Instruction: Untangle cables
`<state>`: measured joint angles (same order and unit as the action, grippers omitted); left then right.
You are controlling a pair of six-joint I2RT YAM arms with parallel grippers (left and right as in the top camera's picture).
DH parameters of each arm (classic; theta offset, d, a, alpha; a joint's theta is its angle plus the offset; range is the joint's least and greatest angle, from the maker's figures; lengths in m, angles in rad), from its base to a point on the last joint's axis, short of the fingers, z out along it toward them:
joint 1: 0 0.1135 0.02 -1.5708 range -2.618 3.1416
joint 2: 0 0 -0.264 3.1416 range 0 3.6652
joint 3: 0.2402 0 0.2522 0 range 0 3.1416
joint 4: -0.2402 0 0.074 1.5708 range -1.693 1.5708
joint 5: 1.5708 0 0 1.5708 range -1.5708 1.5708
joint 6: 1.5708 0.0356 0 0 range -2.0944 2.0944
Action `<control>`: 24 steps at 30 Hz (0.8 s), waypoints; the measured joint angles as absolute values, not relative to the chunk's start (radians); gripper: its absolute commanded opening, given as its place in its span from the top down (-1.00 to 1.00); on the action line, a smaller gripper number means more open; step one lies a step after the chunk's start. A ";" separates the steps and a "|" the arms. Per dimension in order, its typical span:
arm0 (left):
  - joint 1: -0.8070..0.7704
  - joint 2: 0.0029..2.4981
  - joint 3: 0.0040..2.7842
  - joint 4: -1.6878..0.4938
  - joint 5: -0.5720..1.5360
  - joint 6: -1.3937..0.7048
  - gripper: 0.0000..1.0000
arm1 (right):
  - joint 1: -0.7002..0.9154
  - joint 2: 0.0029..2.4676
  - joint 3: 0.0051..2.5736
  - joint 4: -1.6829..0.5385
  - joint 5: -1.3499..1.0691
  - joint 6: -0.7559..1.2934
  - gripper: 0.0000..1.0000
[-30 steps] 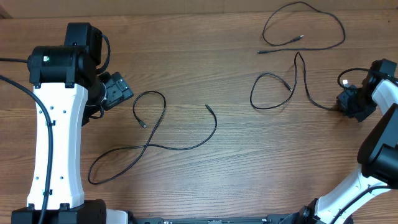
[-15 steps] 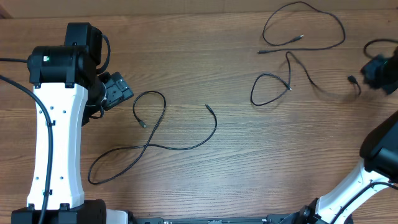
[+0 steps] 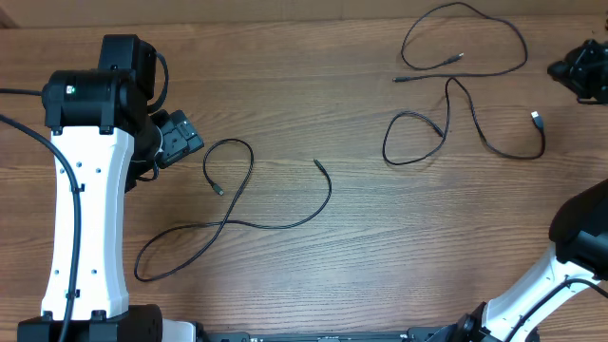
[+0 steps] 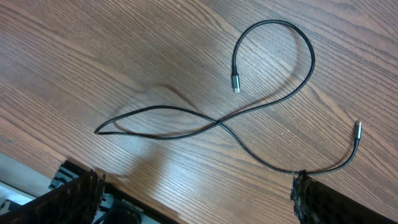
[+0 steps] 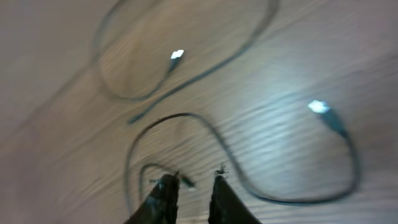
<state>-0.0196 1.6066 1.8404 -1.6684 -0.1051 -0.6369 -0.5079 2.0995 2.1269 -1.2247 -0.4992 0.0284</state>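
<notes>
Three thin black cables lie apart on the wooden table. The left cable (image 3: pixel 233 223) forms a figure-eight; it also shows in the left wrist view (image 4: pixel 217 124). The top right cable (image 3: pixel 518 43) is a wide loop. The middle right cable (image 3: pixel 484 141) has a small loop and ends in a silvery plug (image 3: pixel 537 117), also in the right wrist view (image 5: pixel 318 107). My left gripper (image 3: pixel 179 141) is wide open and empty above the left side of the table. My right gripper (image 3: pixel 581 71) hovers at the far right, narrowly open and empty (image 5: pixel 194 180).
The white left arm (image 3: pixel 85 209) stands over the left side of the table. The right arm's base (image 3: pixel 570 256) is at the front edge, right of the middle. Bare wood (image 3: pixel 380 247) lies between the left cable and the right cables.
My right gripper dragged the middle right cable's end to the right, let it go, and moved away toward the far right. The plug now lies loose on the table. The left arm has not moved.
</notes>
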 measured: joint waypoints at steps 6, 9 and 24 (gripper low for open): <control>-0.020 1.607 1.840 -1.668 -0.105 -0.637 -0.99 | -0.430 2.099 2.127 -1.257 -0.583 0.015 0.16; -0.020 1.607 1.840 -1.668 -0.105 -0.637 -0.99 | -0.360 2.099 2.108 -1.244 -0.580 0.003 0.24; -0.020 1.607 1.840 -1.668 -0.105 -0.637 -0.99 | -0.098 2.099 1.826 -1.082 -0.176 0.031 0.54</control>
<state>-0.0196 1.6066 1.8404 -1.6684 -0.1055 -0.6369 -0.0982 2.0995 1.8256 -1.0824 -0.1757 0.0311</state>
